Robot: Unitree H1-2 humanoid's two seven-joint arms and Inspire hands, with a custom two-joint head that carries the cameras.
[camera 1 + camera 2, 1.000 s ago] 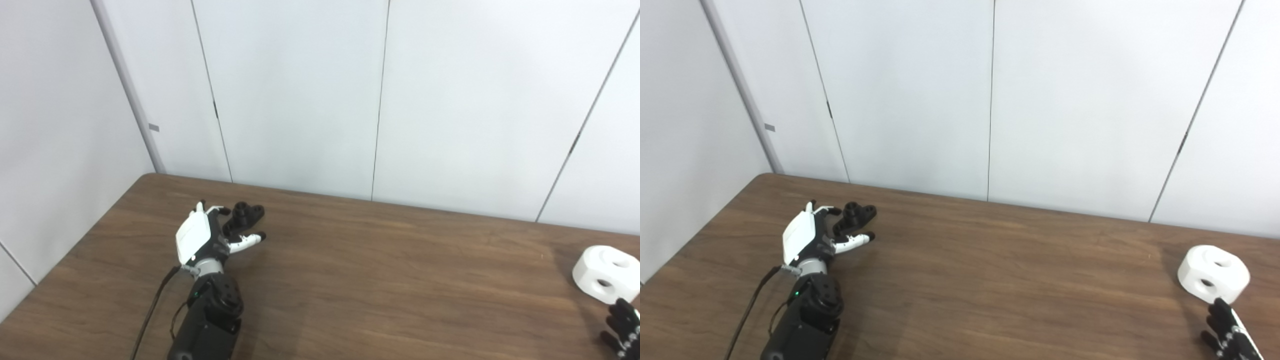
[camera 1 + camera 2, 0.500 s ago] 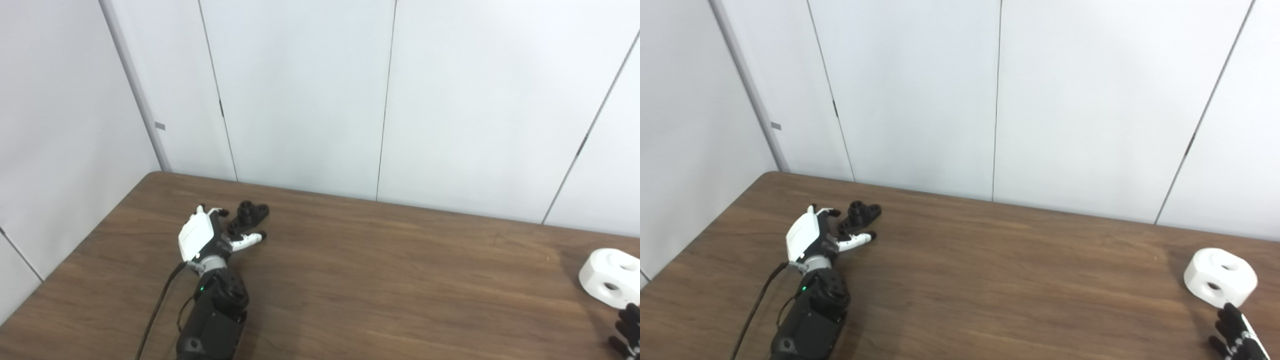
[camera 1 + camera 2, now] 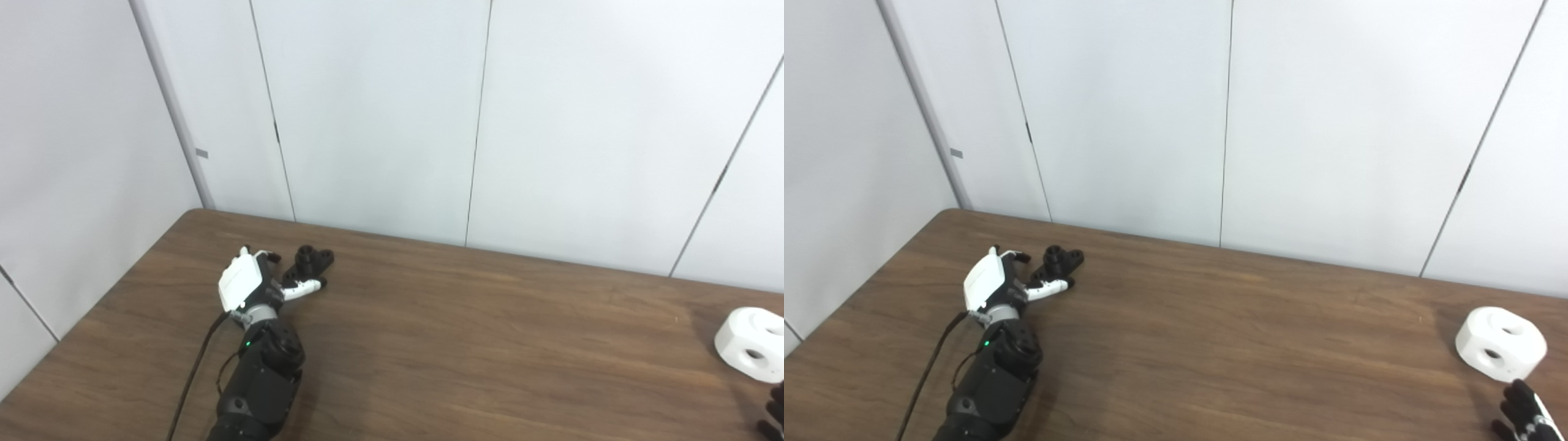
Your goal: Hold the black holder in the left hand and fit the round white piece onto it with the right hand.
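The black holder (image 3: 310, 262) lies on the brown table (image 3: 465, 331) near its far left corner. My left hand (image 3: 254, 285) rests beside it, fingers spread around its near side, thumb (image 3: 304, 285) stretched along the holder's front; it is open and I cannot tell whether it touches. The round white piece (image 3: 1499, 343), with a hole on top and one in its side, sits at the table's far right. Only the dark fingertips of my right hand (image 3: 1522, 416) show at the bottom right corner, just short of the white piece and holding nothing.
White wall panels (image 3: 380, 110) rise right behind the table's far edge. The table's left edge (image 3: 110, 294) runs close to the left arm, whose black cable (image 3: 193, 373) trails back along it.
The camera view has shifted, so everything slid in the picture. My left hand has crept slightly left relative to the holder. My right hand sits lower in the frame, farther from the white piece.
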